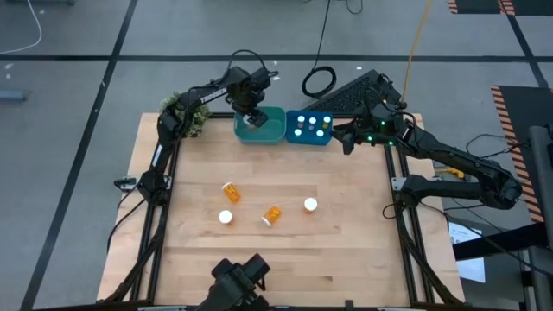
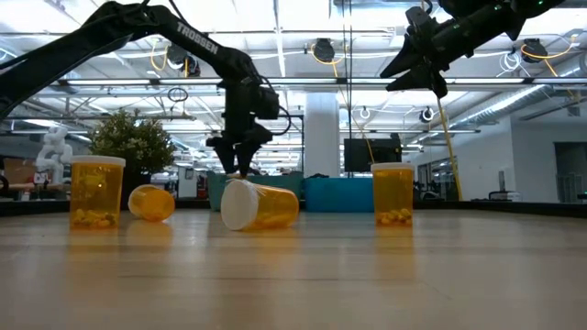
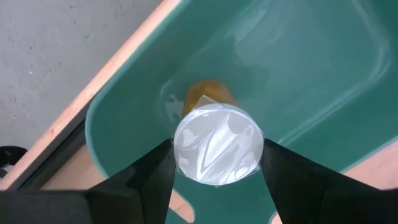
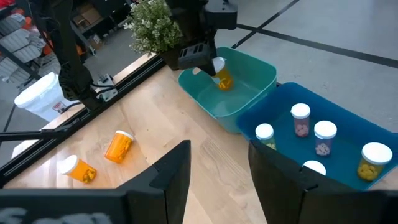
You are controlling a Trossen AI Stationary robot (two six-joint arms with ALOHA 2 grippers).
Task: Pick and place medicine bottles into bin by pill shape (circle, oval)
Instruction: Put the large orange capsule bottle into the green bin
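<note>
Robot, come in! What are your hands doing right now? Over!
Left gripper over teal bin, shut on a medicine bottle. Right gripper open, empty, beside blue bin. Nothing in the way.

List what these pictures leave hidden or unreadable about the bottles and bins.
- Pill shape in the bottle held by the left tool over the teal bin: left wrist view, its white cap covers the contents.
- Pill shape in one bottle in the blue bin: right wrist view, only its cap shows.
- Teal bin in the low view: mostly hidden behind the lying bottle.
- The right tool hangs open beside the blue bin.
</note>
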